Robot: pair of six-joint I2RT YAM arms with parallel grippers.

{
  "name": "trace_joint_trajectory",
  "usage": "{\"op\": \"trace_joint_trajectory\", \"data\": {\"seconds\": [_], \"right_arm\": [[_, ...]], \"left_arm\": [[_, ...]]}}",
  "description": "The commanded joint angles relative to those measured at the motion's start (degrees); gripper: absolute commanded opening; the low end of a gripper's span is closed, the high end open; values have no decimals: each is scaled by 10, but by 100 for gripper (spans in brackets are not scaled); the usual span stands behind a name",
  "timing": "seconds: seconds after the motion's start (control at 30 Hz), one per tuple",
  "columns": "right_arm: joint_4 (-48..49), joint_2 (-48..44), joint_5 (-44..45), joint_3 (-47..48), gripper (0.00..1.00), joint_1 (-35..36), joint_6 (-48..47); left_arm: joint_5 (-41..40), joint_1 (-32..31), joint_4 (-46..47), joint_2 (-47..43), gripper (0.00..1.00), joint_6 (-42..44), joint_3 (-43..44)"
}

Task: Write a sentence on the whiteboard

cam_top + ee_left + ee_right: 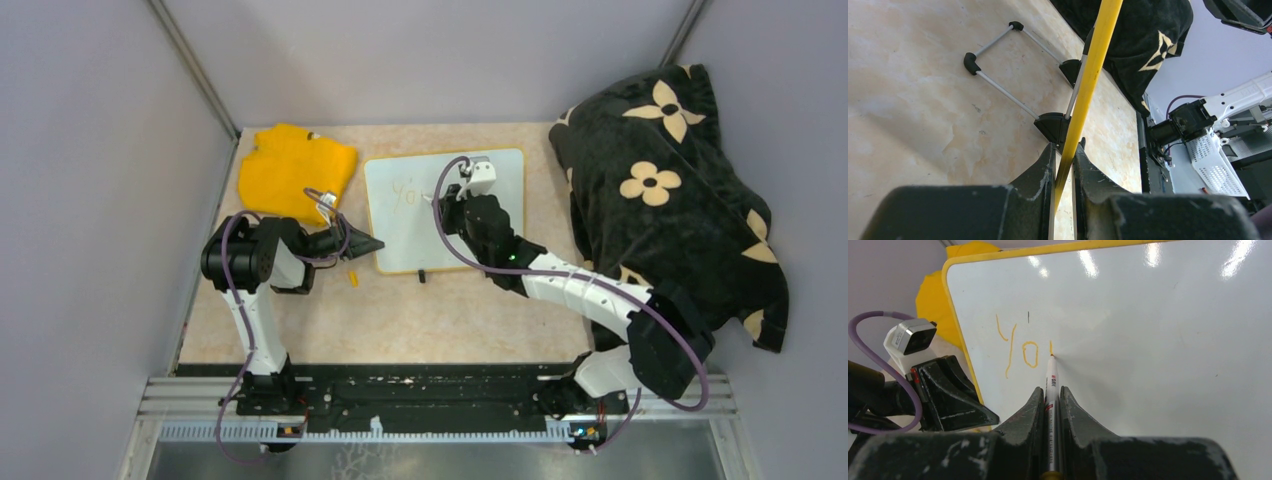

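Whiteboard (400, 240) mid-table; left gripper (372, 245) at its left edge, near the lower corner; right gripper (440, 200) over the board, just right of faint yellow letters (408, 192) — illegible from here; yellow cloth (295, 170) left, black floral blanket (660, 190) right.

We see the whiteboard (1148, 340) as smooth and glossy, streaked with reflected light, its rim yellow plastic and its stand (1050, 125) thin metal rod capped in black plastic. The desk (913, 100) looks matt and marbled beige; the right fingers (1023, 425) are matt black plastic, scuffed pale at the edges, around a smooth white plastic pen (1050, 385). The yellow cloth (290, 170) and the black flowered blanket (670, 190) look soft, the blanket plush.
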Motion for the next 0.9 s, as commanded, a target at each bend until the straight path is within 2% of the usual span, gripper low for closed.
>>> {"op": "trace_joint_trajectory", "data": {"seconds": [0.0,0.47,0.87], "right_arm": [[8,-21,10,-16,0,-4,6],[2,-53,34,-50,0,-7,6],[0,-51,34,-30,0,-20,-2]], "left_arm": [[-10,-2,139,18,0,-1,1],[-9,-2,139,18,0,-2,1],[-9,-2,139,18,0,-2,1]]}}
